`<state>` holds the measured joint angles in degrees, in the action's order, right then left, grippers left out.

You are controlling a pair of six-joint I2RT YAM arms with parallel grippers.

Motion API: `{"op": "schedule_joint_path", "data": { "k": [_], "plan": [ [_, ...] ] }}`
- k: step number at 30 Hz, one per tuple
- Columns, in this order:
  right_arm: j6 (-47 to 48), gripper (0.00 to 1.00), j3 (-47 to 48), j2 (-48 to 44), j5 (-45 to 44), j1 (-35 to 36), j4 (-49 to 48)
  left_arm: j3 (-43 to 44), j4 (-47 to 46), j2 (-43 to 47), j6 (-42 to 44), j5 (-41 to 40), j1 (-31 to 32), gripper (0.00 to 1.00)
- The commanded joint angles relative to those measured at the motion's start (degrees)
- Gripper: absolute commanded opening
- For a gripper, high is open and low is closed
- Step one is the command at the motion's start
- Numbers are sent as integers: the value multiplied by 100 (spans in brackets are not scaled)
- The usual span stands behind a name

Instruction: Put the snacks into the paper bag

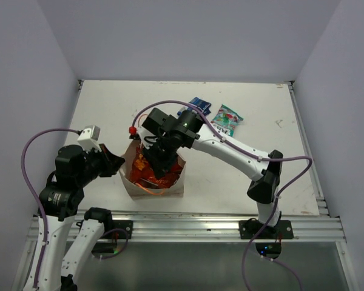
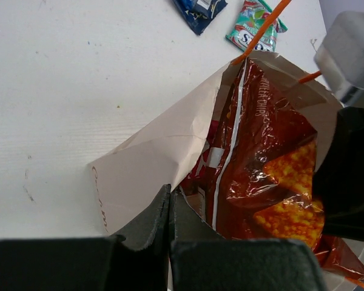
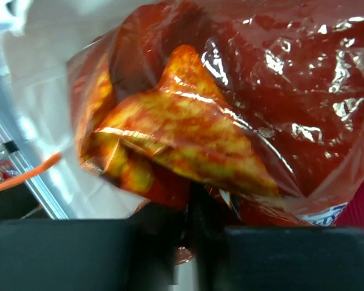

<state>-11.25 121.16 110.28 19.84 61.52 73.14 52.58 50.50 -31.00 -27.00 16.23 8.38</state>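
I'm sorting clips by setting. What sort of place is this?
Probably a robot lab test cell: plain walls box in a white table, and the left arm and right arm are bolted to a metal rail at its near edge.

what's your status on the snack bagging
Left hand shut on paper bag rim. Right hand shut on orange-red packet, in bag mouth. Blue packet, green-white packet lie outside.

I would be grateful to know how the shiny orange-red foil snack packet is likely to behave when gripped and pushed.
The shiny orange-red foil snack packet is creased and buckled, so it probably crumples rather than holding shape. Its glossy film may slip in the right gripper. The chips pictured suggest light, fragile contents; push gently.
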Motion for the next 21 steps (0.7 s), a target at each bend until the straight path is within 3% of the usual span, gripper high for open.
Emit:
{"op": "schedule_joint_path", "data": {
  "k": [1,3,4,8,12,14,16,17,21],
  "plan": [
    [149,24,363,-24,-444,27,323,-46,-146,15,-77,38,6,0],
    [123,31,776,-68,-682,27,323,-63,-146,15,-86,29,6,0],
    [105,48,1073,-129,-761,27,315,-89,-163,15,-86,38,6,0],
    [-9,77,1890,-349,-981,27,314,-134,-242,-55,-86,82,6,0],
    [-193,90,2842,-568,-1183,-69,280,-125,-295,-142,-59,100,6,0],
    [-342,93,2397,-1077,-1736,-453,-141,-107,-321,-187,-51,109,6,0],
    [-509,93,1273,-1472,-1965,-981,-649,-99,-339,-204,-51,117,6,0],
    [-562,93,904,-1744,-2157,-1523,-800,-99,-348,-222,-51,126,6,0],
    [-651,93,-555,-1809,-2826,-2643,-1381,-64,-313,-239,-15,117,6,0]
  ]
}}
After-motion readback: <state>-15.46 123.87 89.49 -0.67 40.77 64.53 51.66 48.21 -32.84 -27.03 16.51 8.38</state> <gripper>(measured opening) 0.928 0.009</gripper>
